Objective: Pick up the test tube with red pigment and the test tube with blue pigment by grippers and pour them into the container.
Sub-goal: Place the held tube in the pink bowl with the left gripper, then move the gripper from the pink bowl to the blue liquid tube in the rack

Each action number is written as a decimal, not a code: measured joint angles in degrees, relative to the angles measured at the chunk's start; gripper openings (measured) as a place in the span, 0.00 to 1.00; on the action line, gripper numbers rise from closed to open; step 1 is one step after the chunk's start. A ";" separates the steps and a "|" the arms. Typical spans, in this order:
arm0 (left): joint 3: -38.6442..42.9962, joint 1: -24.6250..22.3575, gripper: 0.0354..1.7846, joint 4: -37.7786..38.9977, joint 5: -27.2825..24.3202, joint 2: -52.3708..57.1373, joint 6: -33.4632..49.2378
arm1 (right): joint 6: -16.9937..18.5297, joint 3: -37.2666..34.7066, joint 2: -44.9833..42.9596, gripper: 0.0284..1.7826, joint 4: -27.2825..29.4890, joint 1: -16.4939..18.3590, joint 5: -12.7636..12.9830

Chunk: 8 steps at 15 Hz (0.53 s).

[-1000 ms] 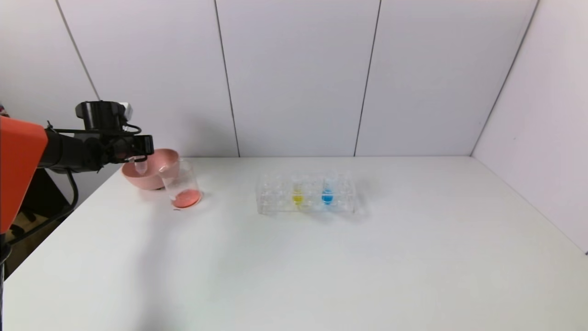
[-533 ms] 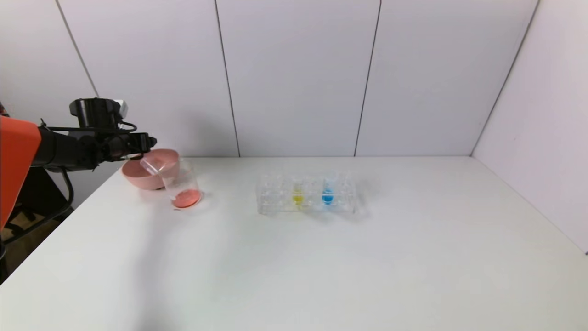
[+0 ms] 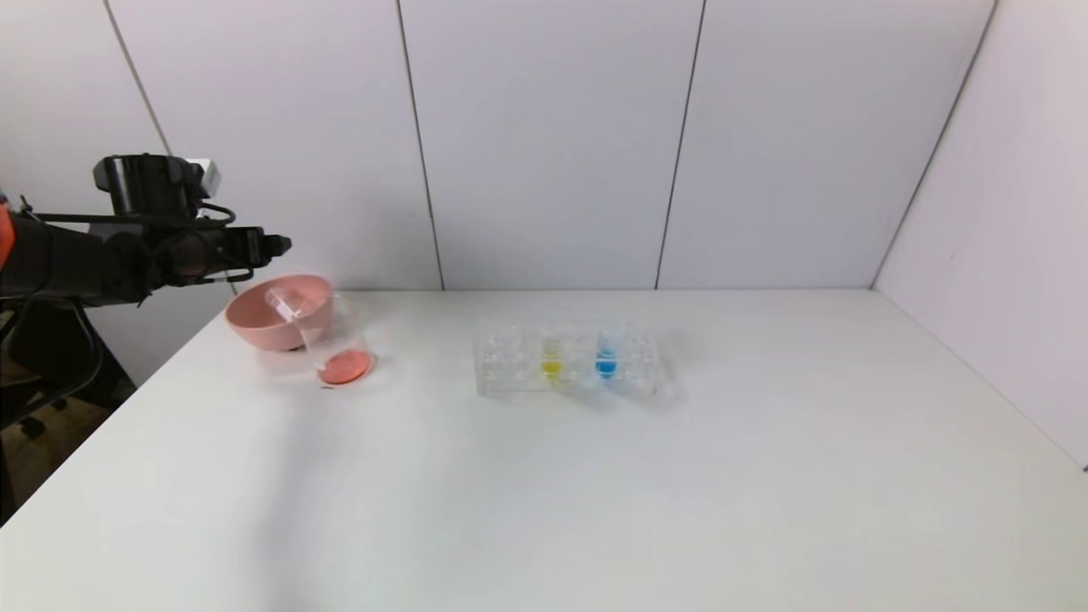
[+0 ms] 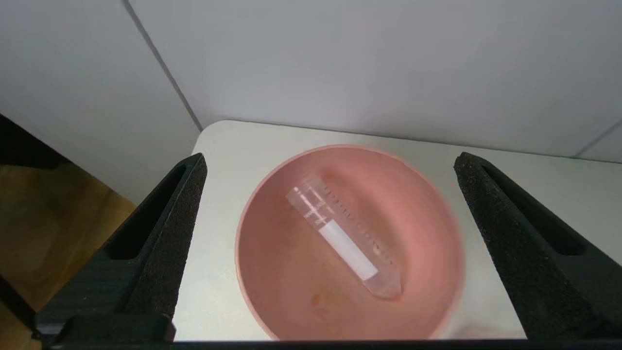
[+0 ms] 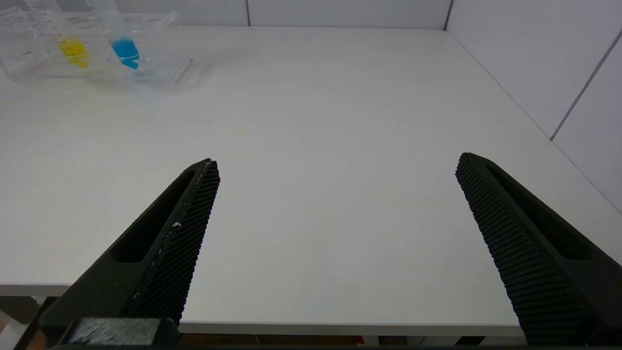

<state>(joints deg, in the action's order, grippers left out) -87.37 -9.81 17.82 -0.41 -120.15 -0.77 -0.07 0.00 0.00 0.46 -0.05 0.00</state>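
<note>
1. Since a second ago the left gripper [image 3: 276,245] has let go of the emptied test tube with red pigment [image 4: 344,237], which now lies slanted in the pink bowl [image 4: 427,204], and the arm has lifted up and back; its jaws stand spread wide with nothing between them
2. Red liquid sits in the container [image 3: 333,338], just in front of the bowl on the counter [image 3: 544,476], so the red half of the job looks done
3. Blue comes next: the test tube with blue pigment [image 3: 606,353] stands upright in the clear rack [image 3: 510,370] beside a yellow tube [image 3: 552,355], well apart from the container
4. Right gripper [image 5: 335,204] hangs at the counter's near edge, jaws spread and empty; it would need to reach forward and close on the blue tube
5. White counter, plain pale panelled walls behind and to the right
</note>
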 joint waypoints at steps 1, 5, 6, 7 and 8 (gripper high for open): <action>1.43 0.06 1.00 0.00 -0.99 1.88 0.00 | 0.00 0.00 0.00 1.00 0.00 -0.02 0.00; 7.00 1.66 1.00 0.00 -2.63 9.24 -0.02 | 0.00 0.00 0.00 1.00 0.00 -0.02 0.00; 8.18 2.38 1.00 -0.02 -2.67 11.06 0.00 | 0.00 0.00 0.00 1.00 0.00 -0.02 0.00; 9.37 3.10 1.00 -0.02 -2.67 12.85 0.04 | 0.00 0.00 0.00 1.00 0.00 -0.02 0.00; 10.74 4.00 1.00 -0.02 -2.63 14.78 0.06 | 0.00 0.00 0.00 1.00 0.00 -0.02 0.00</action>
<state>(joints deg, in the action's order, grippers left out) -76.63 -5.81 17.80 -3.05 -105.38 -0.71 -0.07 0.00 0.00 0.46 -0.07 0.00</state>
